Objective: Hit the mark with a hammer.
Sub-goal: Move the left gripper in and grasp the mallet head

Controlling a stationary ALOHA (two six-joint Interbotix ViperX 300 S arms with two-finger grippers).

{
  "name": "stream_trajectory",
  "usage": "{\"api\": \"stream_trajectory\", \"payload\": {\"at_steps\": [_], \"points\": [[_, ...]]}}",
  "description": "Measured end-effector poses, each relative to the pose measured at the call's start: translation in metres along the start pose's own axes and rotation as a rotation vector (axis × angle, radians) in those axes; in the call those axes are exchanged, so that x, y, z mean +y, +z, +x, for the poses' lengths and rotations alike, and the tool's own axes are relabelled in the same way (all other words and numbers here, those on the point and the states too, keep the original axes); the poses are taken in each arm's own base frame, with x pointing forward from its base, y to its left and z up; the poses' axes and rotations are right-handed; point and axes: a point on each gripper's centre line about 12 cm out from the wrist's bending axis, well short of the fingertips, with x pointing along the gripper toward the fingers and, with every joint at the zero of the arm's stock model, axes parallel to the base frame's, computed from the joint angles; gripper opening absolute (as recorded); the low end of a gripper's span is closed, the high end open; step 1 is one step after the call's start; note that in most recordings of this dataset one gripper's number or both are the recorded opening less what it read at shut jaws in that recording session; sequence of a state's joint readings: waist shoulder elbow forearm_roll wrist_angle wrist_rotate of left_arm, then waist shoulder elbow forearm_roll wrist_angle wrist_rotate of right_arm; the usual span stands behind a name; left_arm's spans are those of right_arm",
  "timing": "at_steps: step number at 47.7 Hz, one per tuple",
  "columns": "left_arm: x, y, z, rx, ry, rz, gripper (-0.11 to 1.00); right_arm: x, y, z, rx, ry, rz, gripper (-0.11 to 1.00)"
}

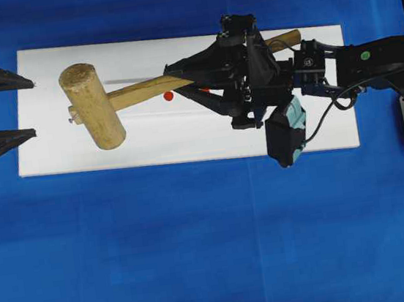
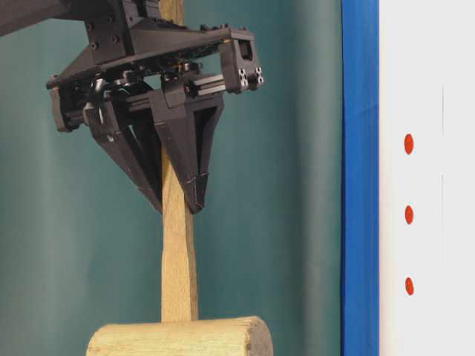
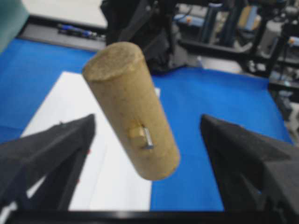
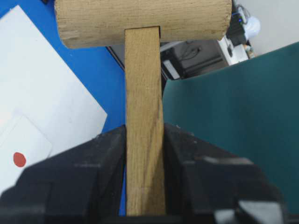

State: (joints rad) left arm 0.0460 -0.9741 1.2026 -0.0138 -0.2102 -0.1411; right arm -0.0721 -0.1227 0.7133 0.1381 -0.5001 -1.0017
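Blue cloth is covering your desk, with a white board lying on it. Your right gripper is pinching the hammer by its handle above the board's red mark, while your left gripper is standing spread wide beside the head.

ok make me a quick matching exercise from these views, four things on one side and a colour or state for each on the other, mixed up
Things:
1. hammer
2. left gripper
3. right gripper
4. mark

States:
A. open, holding nothing
B. red dot on the white board
C. light wood, held by its handle
D. shut on the handle

Pairs: 1-C, 2-A, 3-D, 4-B
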Motion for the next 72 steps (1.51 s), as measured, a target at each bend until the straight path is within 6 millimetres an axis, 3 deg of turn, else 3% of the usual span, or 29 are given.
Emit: {"api": "stream_trajectory", "payload": {"at_steps": [13,40,51,56,62,72], "points": [[0.006,-0.005,0.012,-0.007,0.025,-0.022,0.94,0.000,0.000,0.000,-0.001,0.001,-0.003,0.10],[0.011,-0.011,0.083,0.039,0.042,-0.052,0.94,0.001,0.000,0.000,0.002,0.002,-0.005,0.10],[0.011,-0.013,0.095,0.057,0.046,-0.078,0.92,0.000,0.000,0.000,0.001,0.001,-0.005,0.10],[0.011,-0.012,0.096,0.056,0.047,-0.097,0.80,0.000,0.000,0.000,0.001,0.000,-0.003,0.10],[0.011,-0.014,0.096,0.074,0.050,-0.130,0.46,0.000,0.000,0.000,0.000,0.002,-0.002,0.10],[0.008,-0.015,0.096,0.081,0.041,-0.129,0.45,0.001,0.000,0.000,0.000,0.002,-0.003,0.10]]}}
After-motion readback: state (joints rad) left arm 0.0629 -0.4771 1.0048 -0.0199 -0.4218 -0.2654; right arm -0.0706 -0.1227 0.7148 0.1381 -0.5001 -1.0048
